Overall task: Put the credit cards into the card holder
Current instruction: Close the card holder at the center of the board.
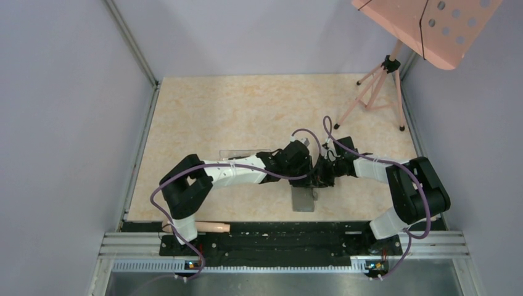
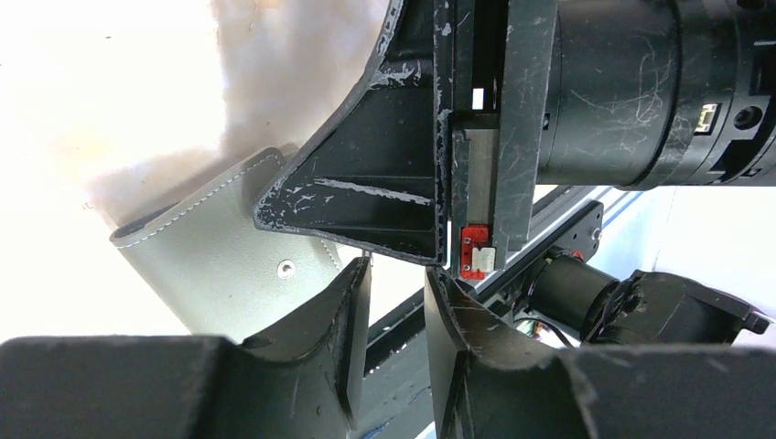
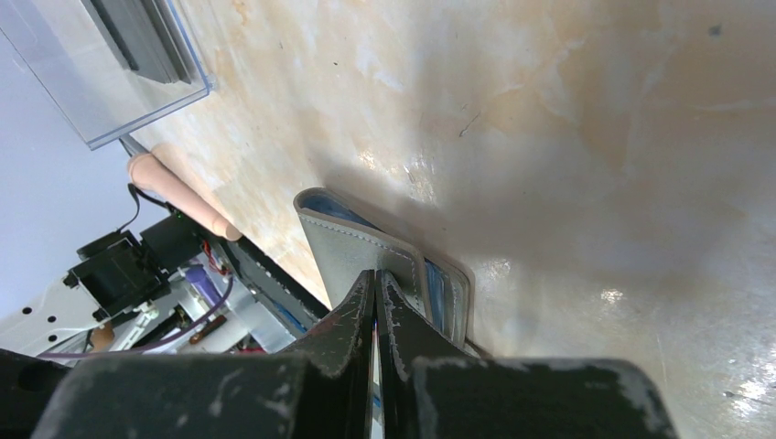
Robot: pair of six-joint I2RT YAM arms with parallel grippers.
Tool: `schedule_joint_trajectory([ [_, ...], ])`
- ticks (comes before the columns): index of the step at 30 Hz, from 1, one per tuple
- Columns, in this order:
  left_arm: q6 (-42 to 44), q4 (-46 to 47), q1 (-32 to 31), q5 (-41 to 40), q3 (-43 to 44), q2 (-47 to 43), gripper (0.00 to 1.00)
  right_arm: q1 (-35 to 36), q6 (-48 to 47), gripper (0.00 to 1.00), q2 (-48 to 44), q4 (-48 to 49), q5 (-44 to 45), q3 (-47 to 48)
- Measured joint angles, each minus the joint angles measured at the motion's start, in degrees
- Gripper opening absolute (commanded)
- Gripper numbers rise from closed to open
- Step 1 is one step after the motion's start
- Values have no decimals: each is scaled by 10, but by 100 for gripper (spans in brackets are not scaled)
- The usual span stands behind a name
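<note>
The card holder (image 1: pixel 303 198) is a gray stitched wallet lying near the table's front edge, its far end under both grippers. In the right wrist view it (image 3: pixel 343 247) shows a blue-gray inside, and my right gripper (image 3: pixel 375 282) is shut on its gray flap. In the left wrist view my left gripper (image 2: pixel 398 302) is open and empty just beside the wallet (image 2: pixel 220 265), with the right gripper's fingers (image 2: pixel 366 183) above it. The credit cards (image 3: pixel 137 37) are dark and stacked in a clear plastic box. In the top view the grippers meet, left (image 1: pixel 310 176) and right (image 1: pixel 325 177).
The clear plastic box (image 1: pixel 243 153) sits behind the left arm and shows at the upper left of the right wrist view (image 3: pixel 101 82). A pink tripod (image 1: pixel 376 86) with a pink board (image 1: pixel 425 28) stands at the back right. A peach rod (image 1: pixel 206 227) lies at the front edge.
</note>
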Motion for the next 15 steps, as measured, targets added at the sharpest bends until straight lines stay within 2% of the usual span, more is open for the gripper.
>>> schedule_joint_trajectory([
  [12,-3,-62,-2,17,47,39,35,0,0,0,0,0,1,0],
  [15,-3,-71,-2,17,52,41,33,0,0,0,0,0,1,0],
])
